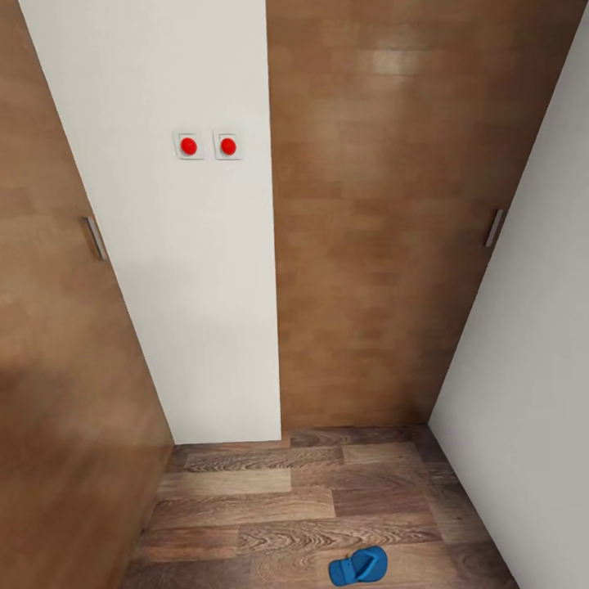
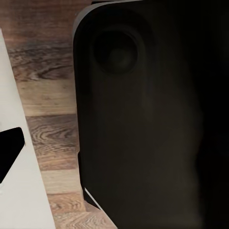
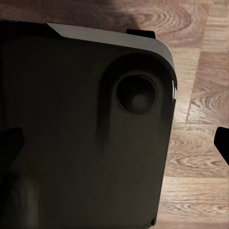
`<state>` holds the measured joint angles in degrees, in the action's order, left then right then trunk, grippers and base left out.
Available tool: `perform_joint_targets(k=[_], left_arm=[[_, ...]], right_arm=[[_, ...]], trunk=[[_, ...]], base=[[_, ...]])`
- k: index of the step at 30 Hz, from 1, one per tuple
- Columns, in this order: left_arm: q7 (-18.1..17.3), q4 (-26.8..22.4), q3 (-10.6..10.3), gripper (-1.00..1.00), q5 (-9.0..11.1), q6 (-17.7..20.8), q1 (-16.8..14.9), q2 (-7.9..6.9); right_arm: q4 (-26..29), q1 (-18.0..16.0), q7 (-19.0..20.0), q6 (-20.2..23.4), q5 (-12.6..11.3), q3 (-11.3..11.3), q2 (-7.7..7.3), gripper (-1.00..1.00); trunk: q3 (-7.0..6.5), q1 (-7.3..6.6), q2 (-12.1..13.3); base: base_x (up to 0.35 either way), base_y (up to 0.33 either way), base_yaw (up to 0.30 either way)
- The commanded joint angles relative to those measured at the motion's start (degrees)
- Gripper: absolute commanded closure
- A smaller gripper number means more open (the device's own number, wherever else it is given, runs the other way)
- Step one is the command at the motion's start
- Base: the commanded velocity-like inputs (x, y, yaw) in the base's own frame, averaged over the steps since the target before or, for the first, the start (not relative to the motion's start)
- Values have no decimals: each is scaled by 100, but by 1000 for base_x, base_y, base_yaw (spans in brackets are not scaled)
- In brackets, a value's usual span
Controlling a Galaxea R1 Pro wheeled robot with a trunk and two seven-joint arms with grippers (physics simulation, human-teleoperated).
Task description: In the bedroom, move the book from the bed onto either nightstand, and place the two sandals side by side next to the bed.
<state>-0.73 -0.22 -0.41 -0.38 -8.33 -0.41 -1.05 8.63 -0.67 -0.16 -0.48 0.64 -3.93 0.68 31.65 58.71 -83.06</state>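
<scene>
One bright blue sandal [image 1: 358, 566] lies flat on the wood-plank floor [image 1: 327, 499], at the near edge of the head view in a narrow recess. The book, the bed and the nightstand are out of view. In the right wrist view my right gripper [image 3: 114, 143] is open, with dark fingertips [image 3: 9, 143] far apart at both sides and nothing between them. In the left wrist view my left gripper [image 2: 114, 152] has one dark fingertip [image 2: 10, 151] out at the picture's edge; it is spread wide and holds nothing.
A white wall panel [image 1: 188, 286] carries two red-button switches [image 1: 189, 146]. Brown wood doors with metal handles [image 1: 94, 237] close in left and ahead. A white wall [image 1: 532, 368] stands on the right. My dark base [image 3: 86, 133] sits just below both wrists.
</scene>
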Motion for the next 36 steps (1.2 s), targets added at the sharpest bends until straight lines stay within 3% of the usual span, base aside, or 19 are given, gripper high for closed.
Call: perform_joint_targets(k=[1, 36], left_arm=[[-7, 5, -3, -100, -2, -19, -3, -1], [-6, 5, -3, -100, -3, -19, -3, -1]], right_arm=[[-2, -3, -2, -5, 7, -37, -3, -100], [-2, -3, -2, -5, 7, -37, -4, -100]], trunk=[[5, 2, -2], [5, 2, -2]], base=[[246, 60, -88], [209, 75, -139]])
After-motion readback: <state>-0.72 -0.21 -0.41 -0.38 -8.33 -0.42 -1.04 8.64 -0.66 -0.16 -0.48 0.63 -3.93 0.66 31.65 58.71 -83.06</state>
